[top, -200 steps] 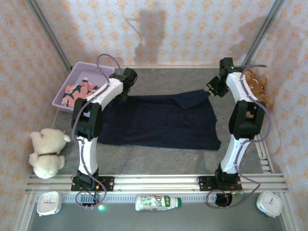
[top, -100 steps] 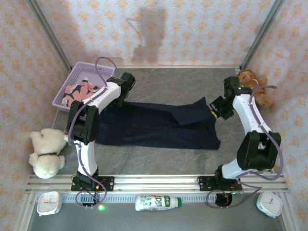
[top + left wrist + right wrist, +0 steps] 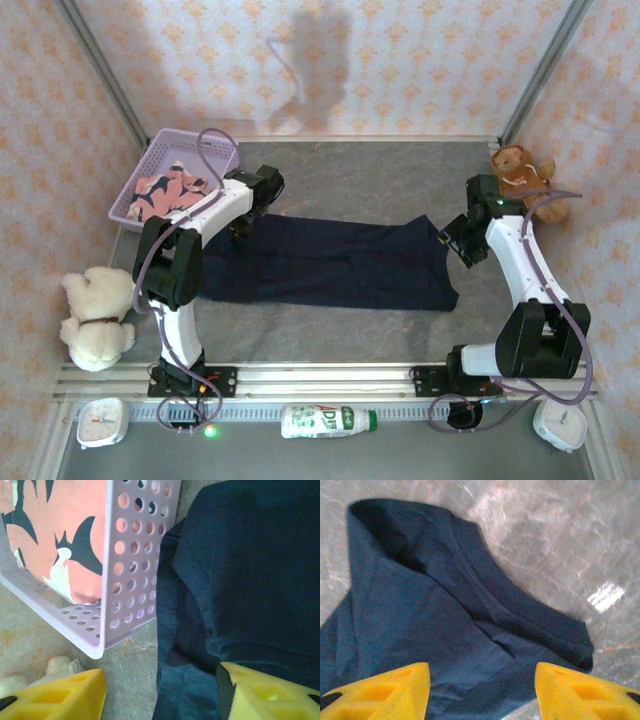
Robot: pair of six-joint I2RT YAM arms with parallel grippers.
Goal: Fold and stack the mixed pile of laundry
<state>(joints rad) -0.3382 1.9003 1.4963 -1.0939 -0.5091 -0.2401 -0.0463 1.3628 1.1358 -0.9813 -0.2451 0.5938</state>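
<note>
The dark navy garment (image 3: 330,262) lies as a long folded band across the middle of the table. My left gripper (image 3: 252,212) hovers at its far left corner, by the basket. In the left wrist view the left gripper (image 3: 160,700) is open, with navy cloth (image 3: 240,580) and bare table below its yellow fingers (image 3: 55,697). My right gripper (image 3: 453,238) hangs over the band's right end, and it stands open (image 3: 482,695) just above the folded navy corner (image 3: 420,605). The salmon-pink shark-print garment (image 3: 165,188) sits bunched in the basket, its print close up (image 3: 55,530) in the left wrist view.
A lavender lattice basket (image 3: 131,181) stands at the back left, its wall (image 3: 130,580) next to the navy edge. A cream teddy (image 3: 95,315) sits at the left and a brown teddy (image 3: 520,170) at the back right. A bottle (image 3: 325,420) and two white timers (image 3: 100,422) lie beyond the front rail.
Both grippers brought the navy garment's far edge toward the near side, folding it into a narrower band. Both then opened and let the cloth go.
</note>
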